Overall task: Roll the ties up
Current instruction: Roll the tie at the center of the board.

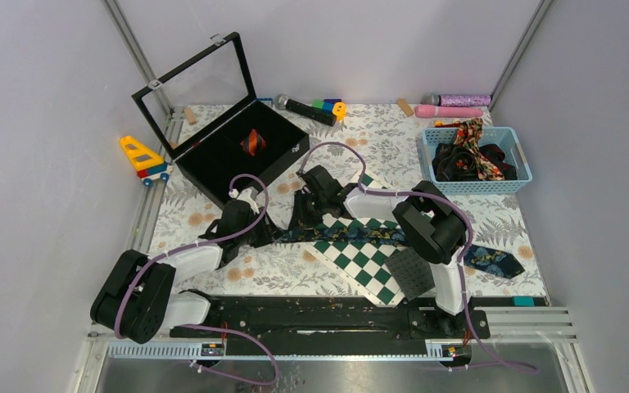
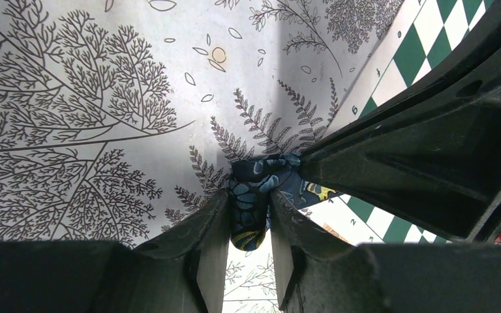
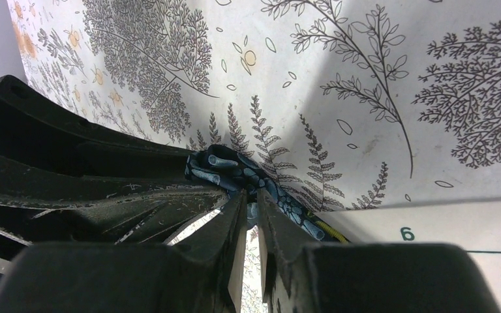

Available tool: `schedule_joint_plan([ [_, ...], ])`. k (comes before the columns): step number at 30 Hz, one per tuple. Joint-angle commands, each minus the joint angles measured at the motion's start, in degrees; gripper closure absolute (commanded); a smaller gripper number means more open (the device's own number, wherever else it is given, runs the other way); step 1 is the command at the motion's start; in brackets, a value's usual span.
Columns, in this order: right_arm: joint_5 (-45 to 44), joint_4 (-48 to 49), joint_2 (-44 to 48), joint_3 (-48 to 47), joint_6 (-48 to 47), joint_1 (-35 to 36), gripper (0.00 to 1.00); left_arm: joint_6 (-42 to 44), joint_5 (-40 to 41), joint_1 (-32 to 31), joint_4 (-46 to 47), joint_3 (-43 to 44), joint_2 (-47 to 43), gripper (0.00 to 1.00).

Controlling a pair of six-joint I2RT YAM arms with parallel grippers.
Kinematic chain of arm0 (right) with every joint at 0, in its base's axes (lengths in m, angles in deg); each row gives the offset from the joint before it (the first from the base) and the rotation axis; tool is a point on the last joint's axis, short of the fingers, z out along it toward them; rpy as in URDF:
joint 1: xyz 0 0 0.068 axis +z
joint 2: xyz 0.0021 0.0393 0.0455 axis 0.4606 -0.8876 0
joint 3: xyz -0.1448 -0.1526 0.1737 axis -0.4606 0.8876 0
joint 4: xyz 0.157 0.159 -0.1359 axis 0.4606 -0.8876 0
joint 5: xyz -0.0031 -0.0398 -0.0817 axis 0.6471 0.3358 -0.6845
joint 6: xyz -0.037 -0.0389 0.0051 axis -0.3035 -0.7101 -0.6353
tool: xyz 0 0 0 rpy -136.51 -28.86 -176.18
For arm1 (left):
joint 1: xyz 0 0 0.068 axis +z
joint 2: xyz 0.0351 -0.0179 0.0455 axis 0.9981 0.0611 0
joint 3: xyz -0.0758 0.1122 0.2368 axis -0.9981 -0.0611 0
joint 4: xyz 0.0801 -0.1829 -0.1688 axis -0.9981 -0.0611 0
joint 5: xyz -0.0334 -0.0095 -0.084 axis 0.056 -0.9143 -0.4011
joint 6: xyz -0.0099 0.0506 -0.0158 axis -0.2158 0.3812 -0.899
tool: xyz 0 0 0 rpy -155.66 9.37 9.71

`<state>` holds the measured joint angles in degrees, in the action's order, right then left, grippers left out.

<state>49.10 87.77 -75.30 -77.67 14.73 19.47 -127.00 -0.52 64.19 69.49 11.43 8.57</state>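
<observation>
A dark navy tie with a floral print (image 1: 377,233) lies across the green-and-white chequered board (image 1: 360,262), its wide end at the right (image 1: 495,260). My left gripper (image 1: 274,233) and right gripper (image 1: 303,219) meet at its narrow left end. In the left wrist view the left gripper (image 2: 249,210) is part open around a folded bunch of this tie (image 2: 256,186), with the right gripper's body beside it (image 2: 430,150). In the right wrist view the right gripper (image 3: 251,203) is shut on the same tie (image 3: 231,168). A rolled red-and-black striped tie (image 1: 252,141) sits in the black box.
The black box with its glass lid open (image 1: 213,160) stands at the back left. A blue basket (image 1: 521,172) at the back right holds several ties. A toy truck (image 1: 143,158), a microphone (image 1: 305,109) and pink items (image 1: 450,110) lie at the edges.
</observation>
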Motion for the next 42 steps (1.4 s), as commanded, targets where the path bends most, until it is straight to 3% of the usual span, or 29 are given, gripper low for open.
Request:
schedule_joint_plan([
  [1, 2.06, 2.35, -0.43, 0.55, 0.82, 0.69, 0.83, 0.00, 1.56, -0.05, 0.67, 0.75, -0.70, 0.70],
  [15, 2.53, 2.06, 0.01, 1.11, 0.56, 0.70, 0.84, -0.17, 1.76, -0.06, 0.46, 1.03, -0.57, 0.67],
  [26, 1.81, 1.84, 1.72, 0.67, 0.41, 0.74, 0.80, -0.38, 0.82, -0.08, 0.75, 1.27, -1.40, 0.90],
  [37, -5.99, 1.86, 13.58, 5.56, -3.15, 0.65, 0.76, 1.22, 1.54, -0.27, -3.47, 4.41, -3.73, 0.98],
  [42, -10.98, 6.07, 20.83, 12.27, -1.44, 0.57, 0.77, 3.27, 3.99, -0.86, -6.95, 6.44, -5.22, 1.00],
])
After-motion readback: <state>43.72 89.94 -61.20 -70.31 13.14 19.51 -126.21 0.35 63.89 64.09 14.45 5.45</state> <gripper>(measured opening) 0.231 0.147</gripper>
